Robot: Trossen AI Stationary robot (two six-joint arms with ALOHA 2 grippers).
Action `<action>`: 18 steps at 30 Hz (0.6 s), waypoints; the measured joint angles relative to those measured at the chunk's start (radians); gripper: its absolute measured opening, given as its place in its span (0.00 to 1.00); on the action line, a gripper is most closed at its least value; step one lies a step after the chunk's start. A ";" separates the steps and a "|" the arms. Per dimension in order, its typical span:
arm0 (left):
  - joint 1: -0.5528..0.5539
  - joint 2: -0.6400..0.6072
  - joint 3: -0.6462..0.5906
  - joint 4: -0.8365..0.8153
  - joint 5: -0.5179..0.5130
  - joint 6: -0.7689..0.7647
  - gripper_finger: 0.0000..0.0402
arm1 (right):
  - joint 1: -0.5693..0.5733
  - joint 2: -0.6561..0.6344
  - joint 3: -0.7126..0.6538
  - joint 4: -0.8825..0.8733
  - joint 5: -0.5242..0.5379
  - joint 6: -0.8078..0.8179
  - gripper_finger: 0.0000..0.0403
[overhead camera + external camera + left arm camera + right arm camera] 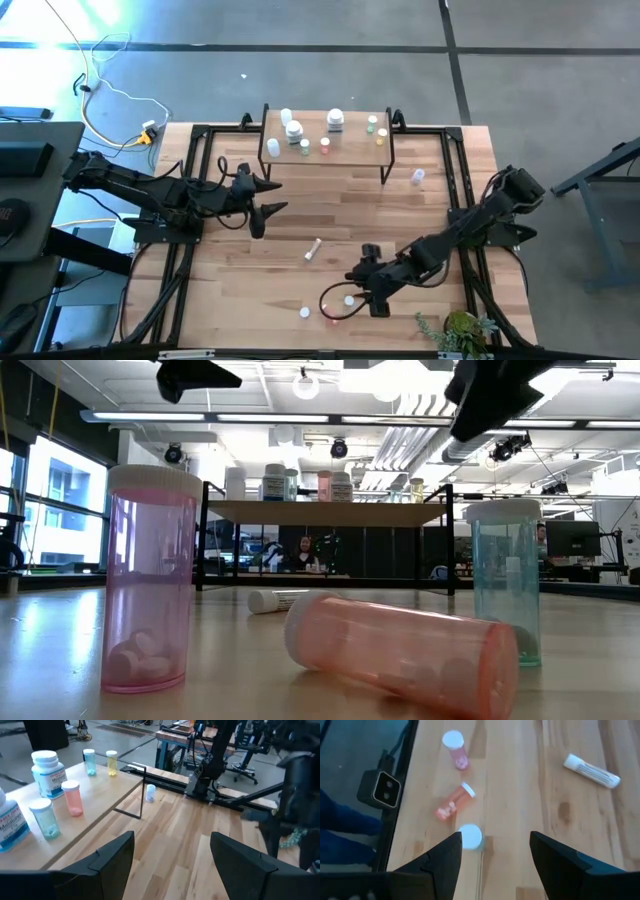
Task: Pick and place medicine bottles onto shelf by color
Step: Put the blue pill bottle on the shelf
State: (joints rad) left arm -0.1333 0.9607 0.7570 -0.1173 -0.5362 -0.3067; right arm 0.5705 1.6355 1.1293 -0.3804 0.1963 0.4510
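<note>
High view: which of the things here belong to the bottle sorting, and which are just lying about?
Job:
- shelf with bottles already on it
- pink vial, upright
- orange vial, on its side
- teal vial, upright
- white tube, lying flat
- small vial right of the shelf

Lying about:
- plant at the table's edge
- cable on the floor

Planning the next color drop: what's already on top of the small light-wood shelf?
The light-wood shelf carries two white-capped label bottles, a pink vial, teal vials and a yellow vial. Underneath is hidden.

"melatonin" reads on the large white bottle (49, 772) on the shelf (100, 795).
</note>
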 joint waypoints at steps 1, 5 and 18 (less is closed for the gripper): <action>0.000 0.000 0.000 0.000 0.000 -0.006 0.63 | 0.000 0.000 -0.017 0.027 -0.003 -0.009 0.56; 0.000 0.000 0.000 -0.004 0.004 -0.008 0.63 | 0.001 0.000 -0.093 0.182 -0.007 -0.036 0.56; 0.000 0.000 0.000 -0.022 0.004 -0.061 0.63 | 0.008 0.003 -0.328 0.614 -0.044 -0.085 0.56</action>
State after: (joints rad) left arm -0.1333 0.9607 0.7570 -0.1392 -0.5327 -0.3676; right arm 0.5785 1.6382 0.8011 0.2334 0.1525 0.3659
